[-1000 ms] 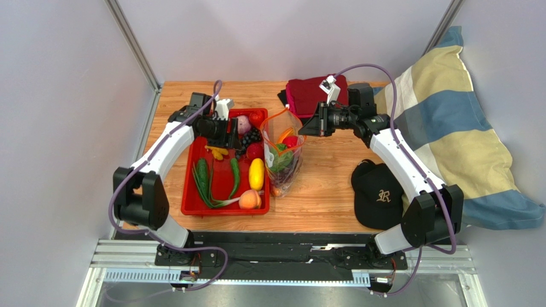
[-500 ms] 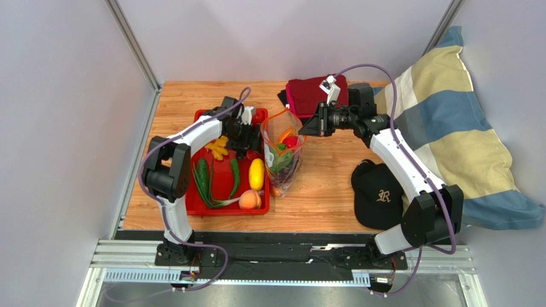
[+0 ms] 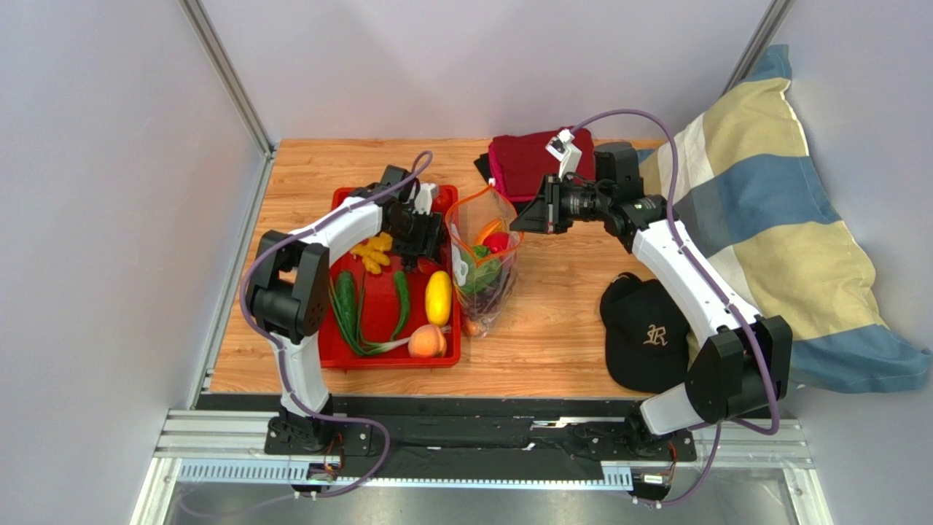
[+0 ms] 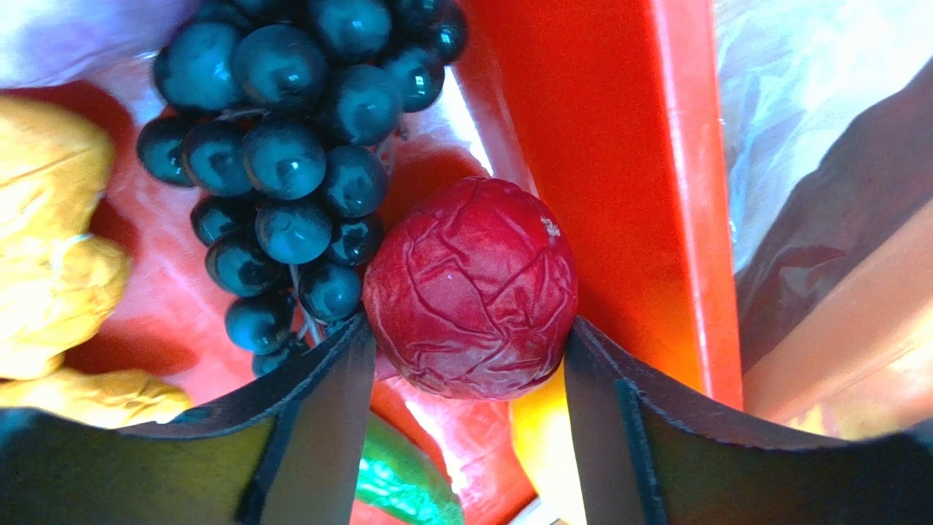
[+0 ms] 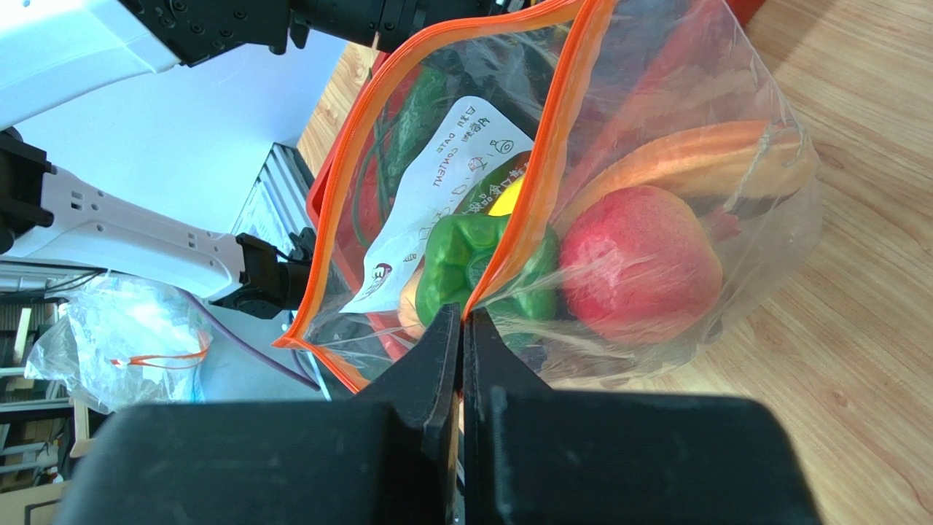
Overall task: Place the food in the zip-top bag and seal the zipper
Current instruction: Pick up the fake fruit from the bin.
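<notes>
My left gripper (image 4: 469,334) is down in the red tray (image 3: 325,328), its fingers closed against both sides of a wrinkled dark red round fruit (image 4: 471,284). Dark purple grapes (image 4: 285,142) lie just beyond it. My right gripper (image 5: 463,317) is shut on the orange-red zipper (image 5: 548,142) of the clear zip-top bag (image 3: 482,263) and holds the bag upright with its mouth open. A green pepper (image 5: 471,257), a red apple (image 5: 635,273) and a carrot (image 5: 701,159) are inside the bag. In the top view my left gripper (image 3: 422,243) sits just left of the bag.
The tray also holds a yellow lemon (image 3: 438,298), a peach (image 3: 427,342), green chilies (image 3: 400,301) and yellow ginger (image 3: 375,252). Folded dark red cloths (image 3: 537,153) lie behind the bag. A black cap (image 3: 646,334) lies at right, beside a striped pillow (image 3: 767,219).
My left arm swung right across the tray's far end and came down at the red fruit beside the bag. The right arm and the bag have stayed still.
</notes>
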`<move>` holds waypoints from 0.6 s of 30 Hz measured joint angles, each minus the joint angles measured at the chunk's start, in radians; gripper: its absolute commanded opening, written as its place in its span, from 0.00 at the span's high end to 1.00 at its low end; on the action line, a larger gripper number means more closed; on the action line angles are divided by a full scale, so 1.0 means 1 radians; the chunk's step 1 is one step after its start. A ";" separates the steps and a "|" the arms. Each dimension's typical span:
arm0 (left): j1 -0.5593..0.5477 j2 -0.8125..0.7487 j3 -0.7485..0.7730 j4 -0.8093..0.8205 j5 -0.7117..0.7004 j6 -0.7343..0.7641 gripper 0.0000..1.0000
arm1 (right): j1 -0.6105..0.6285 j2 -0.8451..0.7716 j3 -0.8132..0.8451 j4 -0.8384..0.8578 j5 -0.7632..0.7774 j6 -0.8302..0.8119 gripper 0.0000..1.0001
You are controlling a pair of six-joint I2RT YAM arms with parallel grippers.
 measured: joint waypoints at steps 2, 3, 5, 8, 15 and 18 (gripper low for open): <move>0.015 -0.009 -0.001 -0.013 -0.005 0.009 0.41 | 0.000 0.000 0.000 -0.001 0.000 0.000 1.00; 0.025 -0.016 -0.003 -0.021 -0.008 0.013 0.42 | 0.000 0.000 0.000 -0.002 0.000 0.000 1.00; 0.050 -0.045 -0.016 -0.033 -0.023 0.029 0.45 | 0.000 0.000 0.000 -0.002 0.000 0.000 1.00; 0.078 -0.109 -0.043 -0.048 -0.037 0.051 0.50 | 0.000 0.000 0.000 -0.001 0.000 0.000 1.00; 0.080 -0.280 -0.014 -0.096 -0.027 0.074 0.50 | 0.000 0.000 0.000 -0.001 0.000 0.001 1.00; 0.069 -0.327 0.076 -0.119 0.006 0.073 0.50 | 0.000 0.000 0.000 0.000 -0.002 0.001 1.00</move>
